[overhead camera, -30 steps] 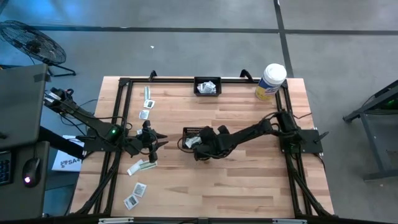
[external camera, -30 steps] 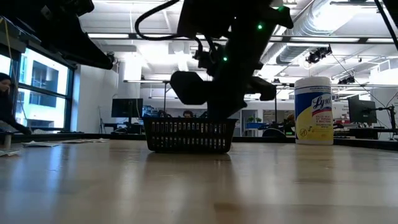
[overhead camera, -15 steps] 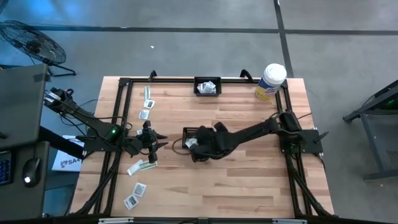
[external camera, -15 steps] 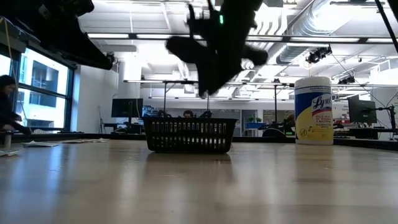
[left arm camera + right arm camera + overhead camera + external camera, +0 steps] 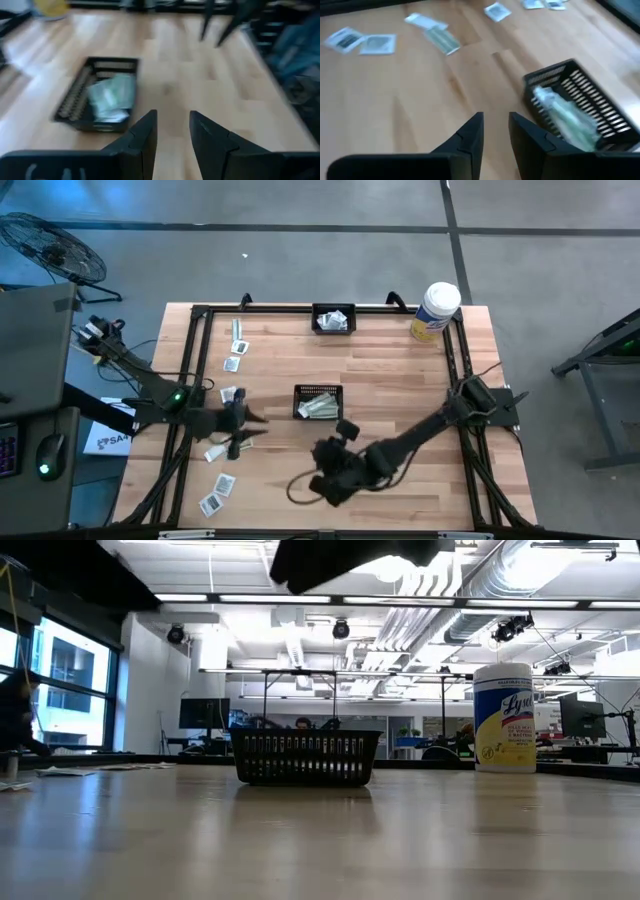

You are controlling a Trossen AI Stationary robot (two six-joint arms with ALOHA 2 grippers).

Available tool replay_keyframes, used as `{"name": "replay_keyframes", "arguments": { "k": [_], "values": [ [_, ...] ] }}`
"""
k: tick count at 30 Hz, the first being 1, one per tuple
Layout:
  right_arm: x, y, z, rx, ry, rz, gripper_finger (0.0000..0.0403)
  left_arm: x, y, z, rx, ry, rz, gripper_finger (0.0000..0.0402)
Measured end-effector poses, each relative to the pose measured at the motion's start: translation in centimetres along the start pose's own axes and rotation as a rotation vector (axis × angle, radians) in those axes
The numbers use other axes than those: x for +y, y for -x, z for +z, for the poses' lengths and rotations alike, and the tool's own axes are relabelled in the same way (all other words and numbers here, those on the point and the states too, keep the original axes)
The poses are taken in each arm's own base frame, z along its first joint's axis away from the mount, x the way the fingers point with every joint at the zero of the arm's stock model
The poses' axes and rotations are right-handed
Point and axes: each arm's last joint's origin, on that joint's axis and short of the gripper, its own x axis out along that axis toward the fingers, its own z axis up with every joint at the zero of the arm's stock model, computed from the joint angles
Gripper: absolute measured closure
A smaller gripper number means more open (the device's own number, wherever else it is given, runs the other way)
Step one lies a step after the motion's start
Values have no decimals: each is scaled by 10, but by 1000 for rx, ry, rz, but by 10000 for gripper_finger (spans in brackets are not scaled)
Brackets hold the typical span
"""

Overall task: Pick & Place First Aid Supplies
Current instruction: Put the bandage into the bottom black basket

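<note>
Packets (image 5: 230, 364) line the table's left edge; both tools (image 5: 495, 131) hover slightly parted, empty.

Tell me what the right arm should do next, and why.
Probably swing toward the loose packets near the table's left front corner. The right gripper hovers empty over bare wood, jaws slightly apart, while the middle basket already holds strips. The left gripper is by other packets.

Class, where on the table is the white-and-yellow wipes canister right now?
In the high view, the wipes canister stands at the table's far right corner, right of the far black basket.
</note>
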Motion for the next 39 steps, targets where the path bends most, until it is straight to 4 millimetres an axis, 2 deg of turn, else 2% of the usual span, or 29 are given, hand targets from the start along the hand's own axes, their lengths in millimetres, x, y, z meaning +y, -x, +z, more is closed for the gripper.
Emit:
{"name": "replay_keyframes", "arguments": {
  "k": [5,7,9,14,18,29,33,39],
  "values": [
    [13,16,-12,-7,46,38,319,-30,23,-11,57,-65,-203,289],
    [16,20,-15,-6,56,48,320,-36,30,-20,121,-103,-268,289],
    [18,23,-17,-17,71,45,320,-38,36,-28,212,-63,-309,289],
    [19,26,-18,-57,106,11,320,-31,40,-48,473,129,-245,289],
    [19,26,-18,-61,115,5,320,-22,38,-63,591,80,-96,289],
    [20,27,-18,-56,122,21,320,-17,2,-89,711,-31,157,289],
    [22,28,-19,-48,118,45,320,-23,-16,-93,695,-69,116,289],
    [27,24,-22,-12,157,103,320,-36,-47,-98,549,-151,61,289]
  ]
}}
